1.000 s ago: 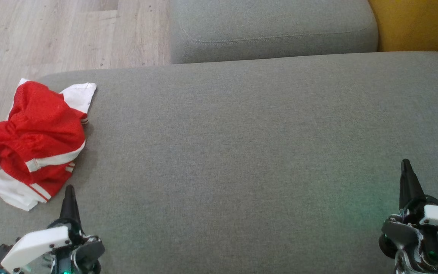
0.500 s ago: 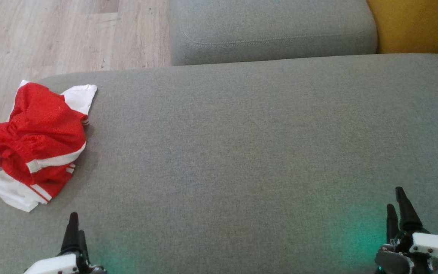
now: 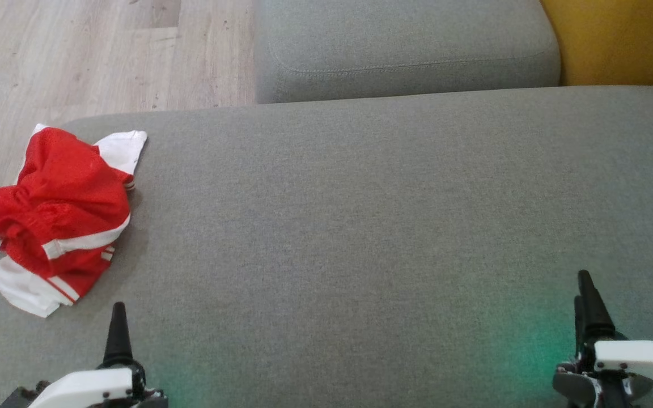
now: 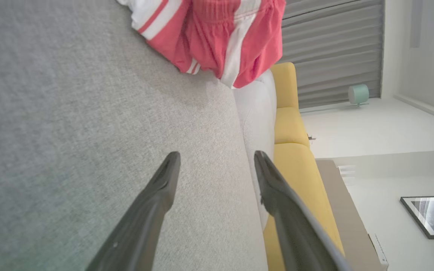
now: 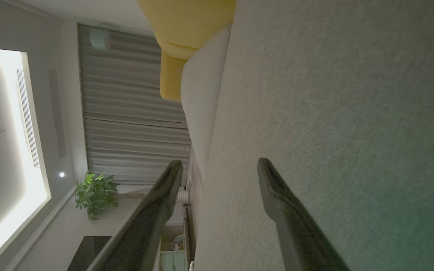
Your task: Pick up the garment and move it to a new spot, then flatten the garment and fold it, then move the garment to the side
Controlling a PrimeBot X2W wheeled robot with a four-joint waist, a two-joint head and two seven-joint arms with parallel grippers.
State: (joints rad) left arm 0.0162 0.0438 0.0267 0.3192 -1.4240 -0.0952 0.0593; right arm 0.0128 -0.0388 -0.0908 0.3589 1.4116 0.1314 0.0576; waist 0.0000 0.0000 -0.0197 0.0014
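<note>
Mesh garment [image 3: 54,218], red with white bands and crumpled in a loose heap, is lying at the far left rim of the broad grey fabric sofa cushion [image 3: 360,226], close to the pale wooden floor [image 3: 77,56]. Nothing about it is looking flattened or folded, so I am judging that the pick-up is the step in hand.

My left claw [image 3: 118,309] is hovering just below the heap in the head view, apart from the cloth. In the left wrist view its two dark fingers are standing spread with nothing between them, and the garment is sitting ahead of the tips. I am planning to reach forward and slightly left, aiming for the bunched red ridge rather than a thin white hem, and to be pressing lightly into the cushion before closing so that several layers are caught. Dragging sideways is risking a slide off the rim.

My right claw [image 3: 582,286] is waiting at the lower right, likewise spread and empty, well apart from the garment.
</note>
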